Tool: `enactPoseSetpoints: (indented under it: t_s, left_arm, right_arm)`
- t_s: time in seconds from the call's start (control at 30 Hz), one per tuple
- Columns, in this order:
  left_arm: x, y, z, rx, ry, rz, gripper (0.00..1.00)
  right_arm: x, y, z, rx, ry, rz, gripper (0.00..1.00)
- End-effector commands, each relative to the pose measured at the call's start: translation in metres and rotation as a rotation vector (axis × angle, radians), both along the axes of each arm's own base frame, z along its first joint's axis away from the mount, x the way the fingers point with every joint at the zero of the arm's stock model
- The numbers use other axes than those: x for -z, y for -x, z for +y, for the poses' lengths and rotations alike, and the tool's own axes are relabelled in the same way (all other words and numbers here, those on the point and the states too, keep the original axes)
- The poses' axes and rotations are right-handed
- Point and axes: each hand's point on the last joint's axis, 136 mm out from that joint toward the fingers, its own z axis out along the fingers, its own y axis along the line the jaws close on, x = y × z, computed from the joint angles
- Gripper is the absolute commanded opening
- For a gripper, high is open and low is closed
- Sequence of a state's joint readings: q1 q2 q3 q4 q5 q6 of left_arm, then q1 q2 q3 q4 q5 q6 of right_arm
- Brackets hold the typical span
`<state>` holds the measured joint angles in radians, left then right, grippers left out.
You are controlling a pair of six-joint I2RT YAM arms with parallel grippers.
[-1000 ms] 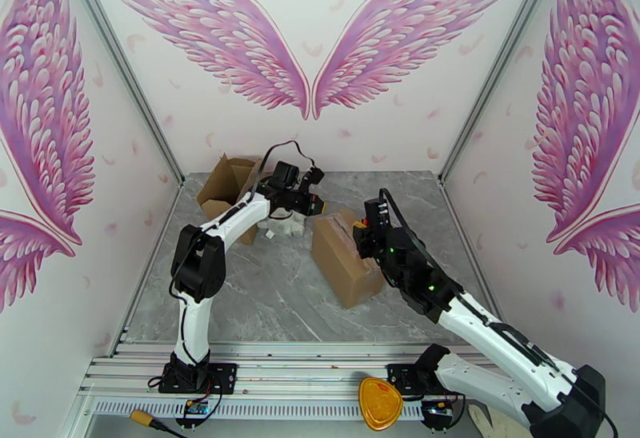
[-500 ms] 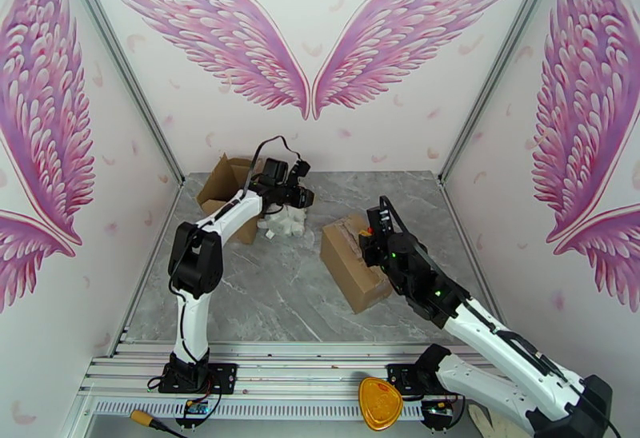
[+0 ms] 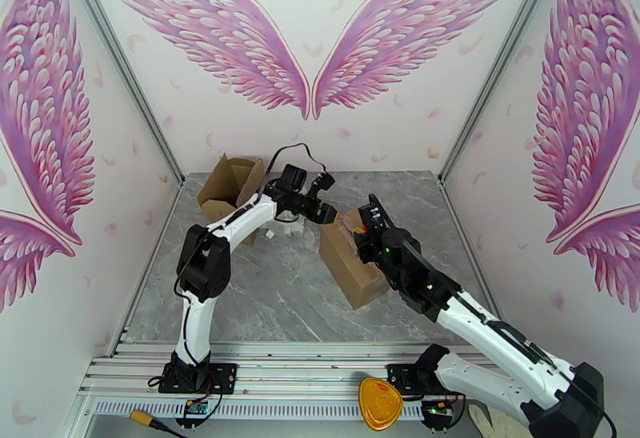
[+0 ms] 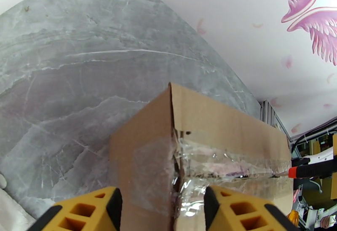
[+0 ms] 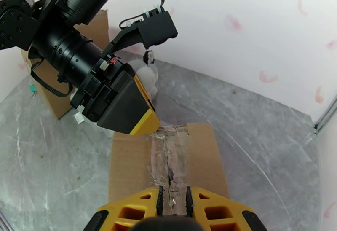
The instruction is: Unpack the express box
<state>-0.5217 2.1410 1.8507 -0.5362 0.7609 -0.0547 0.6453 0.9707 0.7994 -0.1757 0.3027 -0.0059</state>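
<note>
Surroundings as I see them: grey marble-pattern table point(image 3: 264, 304), walled on three sides by white panels painted with pink wings point(image 3: 240, 40). Far left corner: open cardboard carton point(image 3: 228, 184), flaps up, standing on the table. Just right of it a white plush item point(image 3: 290, 229) sits on the tabletop. A small teal scrap point(image 5: 32, 87) lies near the carton's base. Aluminium rail point(image 3: 304, 372) runs along the near edge; an orange-yellow rounded object point(image 3: 379, 404) rests on it

Brown cardboard express box point(image 3: 348, 268), mid-table, clear tape point(image 5: 166, 156) over its top seam, partly torn
</note>
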Motion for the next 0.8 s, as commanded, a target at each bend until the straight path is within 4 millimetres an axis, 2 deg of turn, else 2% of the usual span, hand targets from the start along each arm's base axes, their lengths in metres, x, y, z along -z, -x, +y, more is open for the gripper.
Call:
enactPoseSetpoints:
  t_s: [0.0, 0.23, 0.47, 0.77]
  left_arm:
    - [0.006, 0.002, 0.0, 0.033, -0.008, 0.028, 0.57]
    - [0.036, -0.003, 0.001, 0.013, -0.09, 0.058, 0.54]
    - [0.053, -0.01, 0.009, -0.024, -0.157, 0.047, 0.3]
    - [0.056, -0.016, 0.013, -0.053, -0.183, 0.015, 0.13]
  right_arm:
    - [-0.024, -0.003, 0.005, -0.015, -0.015, -0.058, 0.0]
    - [-0.027, -0.006, 0.008, -0.022, -0.012, -0.049, 0.0]
    - [-0.027, -0.012, 0.007, 0.011, 0.004, -0.022, 0.0]
    - [-0.032, -0.016, 0.007, 0.026, -0.001, -0.022, 0.0]
